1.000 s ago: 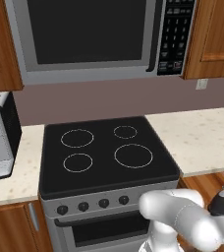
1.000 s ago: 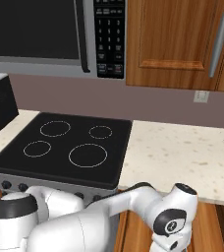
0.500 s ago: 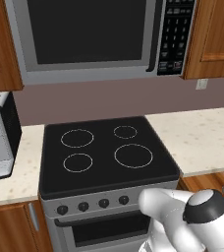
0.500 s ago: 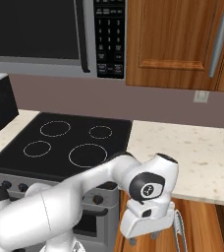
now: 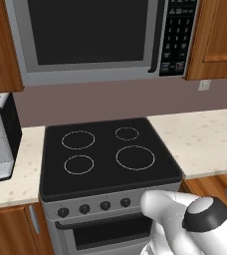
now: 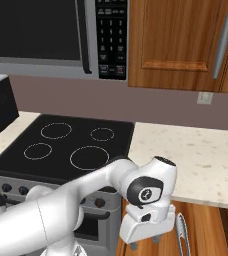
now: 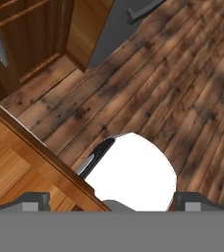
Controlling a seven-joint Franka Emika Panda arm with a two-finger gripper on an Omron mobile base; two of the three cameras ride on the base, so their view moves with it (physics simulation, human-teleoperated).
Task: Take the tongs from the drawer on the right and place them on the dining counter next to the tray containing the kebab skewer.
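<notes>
Since the tongs [image 6: 181,234] are thin metal, expect them to be light, stiff and slick, likely to skate or pivot if you pinch them near one tip. You'd do better taking both arms together around the middle of their length, jaws set across them, so they hang level. What shows of them in the right base view: two slim pale-grey arms lying close side by side, joined in a rounded loop at the far end, the rest cut off at the bottom edge. They lie low on the brown wood of the open drawer [image 6: 206,230], under the front lip of the speckled counter [image 6: 196,155] to the right of the stove [image 6: 66,145]. Just left of them, near but not touching as far as you can judge, hangs the gripper [image 6: 145,241], fingers spread wide apart and holding nothing. In the hand view the drawer's wooden edge crosses at lower left over plank floor [image 7: 182,74].
</notes>
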